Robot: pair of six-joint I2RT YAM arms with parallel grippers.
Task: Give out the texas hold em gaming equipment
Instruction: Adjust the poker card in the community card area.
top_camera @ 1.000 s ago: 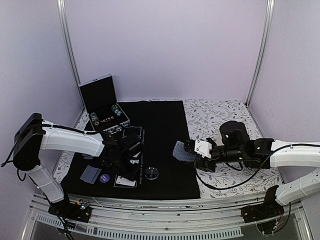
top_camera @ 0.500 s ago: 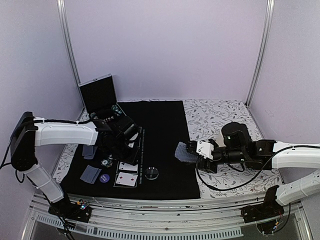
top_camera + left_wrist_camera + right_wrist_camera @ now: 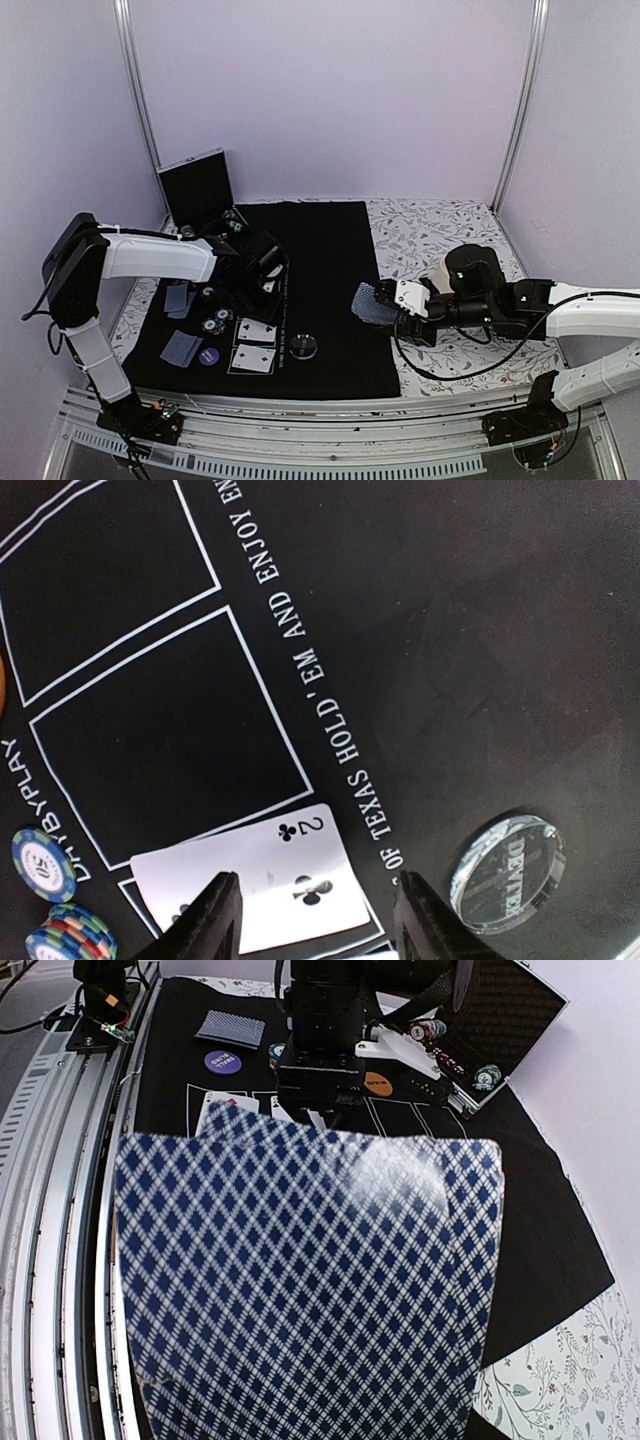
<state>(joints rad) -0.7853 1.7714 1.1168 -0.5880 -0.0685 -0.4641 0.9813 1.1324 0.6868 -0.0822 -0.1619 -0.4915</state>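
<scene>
My left gripper (image 3: 264,288) is open and empty above the black Texas Hold'em mat (image 3: 330,250). In the left wrist view its fingers (image 3: 215,920) straddle a face-up two of clubs (image 3: 262,878), with a clear dealer disc (image 3: 505,873) to the right and striped chips (image 3: 45,865) to the left. Two face-up cards (image 3: 256,332) lie in the mat's printed boxes. My right gripper (image 3: 386,305) is shut on a deck of lattice-backed cards (image 3: 370,303), held over the mat's right edge. The deck (image 3: 310,1290) fills the right wrist view and hides the fingers.
An open metal case (image 3: 205,205) with chips stands at the back left. Face-down cards (image 3: 181,347), a purple disc (image 3: 208,355), a chip stack (image 3: 217,322) and the clear disc (image 3: 304,346) lie on the mat's front left. An orange disc (image 3: 378,1087) lies by the case. A floral cloth (image 3: 440,235) covers the right side.
My left gripper has pulled back from the mat's front edge toward the far side, leaving a second face-up card in the boxes. The right arm with the deck has barely shifted.
</scene>
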